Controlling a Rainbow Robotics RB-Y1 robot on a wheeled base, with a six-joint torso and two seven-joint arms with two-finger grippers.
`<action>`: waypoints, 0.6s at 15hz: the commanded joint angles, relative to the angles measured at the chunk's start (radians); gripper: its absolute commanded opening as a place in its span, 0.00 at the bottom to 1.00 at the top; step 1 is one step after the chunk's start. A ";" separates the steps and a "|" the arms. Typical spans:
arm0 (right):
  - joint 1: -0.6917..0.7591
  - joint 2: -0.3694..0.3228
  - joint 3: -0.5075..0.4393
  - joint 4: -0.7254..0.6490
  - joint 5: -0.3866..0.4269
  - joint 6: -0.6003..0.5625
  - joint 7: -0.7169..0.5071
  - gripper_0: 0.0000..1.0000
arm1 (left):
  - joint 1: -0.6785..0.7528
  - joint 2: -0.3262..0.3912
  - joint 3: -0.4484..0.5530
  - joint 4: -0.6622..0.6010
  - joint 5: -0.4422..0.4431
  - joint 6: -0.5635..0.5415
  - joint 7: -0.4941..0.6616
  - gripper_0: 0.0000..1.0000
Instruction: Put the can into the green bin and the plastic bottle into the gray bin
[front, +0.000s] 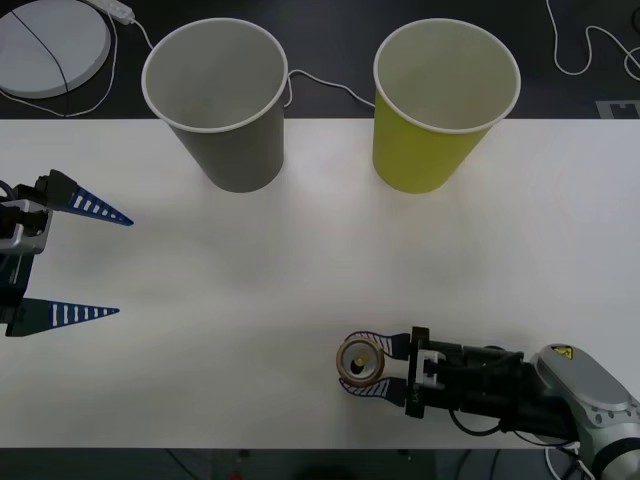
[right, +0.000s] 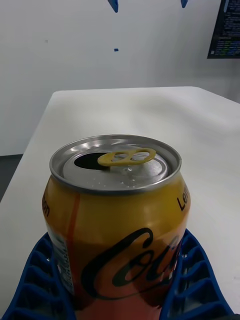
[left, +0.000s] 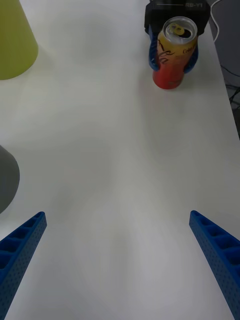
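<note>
Front view. I log 1 white table (front: 300, 270) with 2 large paper cups standing upright at its far edge: the gray bin (front: 218, 100) toward my left, the green bin (front: 440, 105) toward my right, well apart from each other. The can (front: 361, 364) stands upright near the table's near edge, on my right half, well apart from both bins. The right gripper (front: 364, 366) reaches in from the right, 1 blue finger on each side of the can, clamped against its sides. The left gripper (front: 110, 265) sits at the table's left edge, its 2 blue fingers spread wide with bare table between them. Behind the table I note 1 round white disc (front: 50, 45) and a white cable (front: 320, 85) on the dark floor.

Right wrist view. The can (right: 115, 220) is upright, orange sides shading to red lower down, dark script lettering, silver top with a gold tab and an open mouth. The ribbed blue fingers (right: 192, 280) press both flanks of the can.

Left wrist view. I see the 2 fingers (left: 20, 250) of the left claw far apart, nothing between them. Across the table the can (left: 174, 55) stands in the right gripper (left: 173, 54), gripped on both sides. 1 edge each of the green bin (left: 15, 40) and the gray bin (left: 7, 180) shows.
</note>
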 joint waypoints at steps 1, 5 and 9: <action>0.009 -0.010 -0.026 -0.060 0.040 -0.001 -0.074 0.00 | 0.000 0.000 0.000 0.000 0.000 0.000 0.000 1.00; 0.099 -0.050 -0.152 -0.348 0.253 0.007 -0.370 0.00 | 0.000 0.000 0.000 0.000 0.000 0.000 0.000 1.00; 0.174 -0.086 -0.253 -0.614 0.431 0.004 -0.706 0.00 | 0.000 0.000 0.000 0.000 0.000 0.000 0.000 1.00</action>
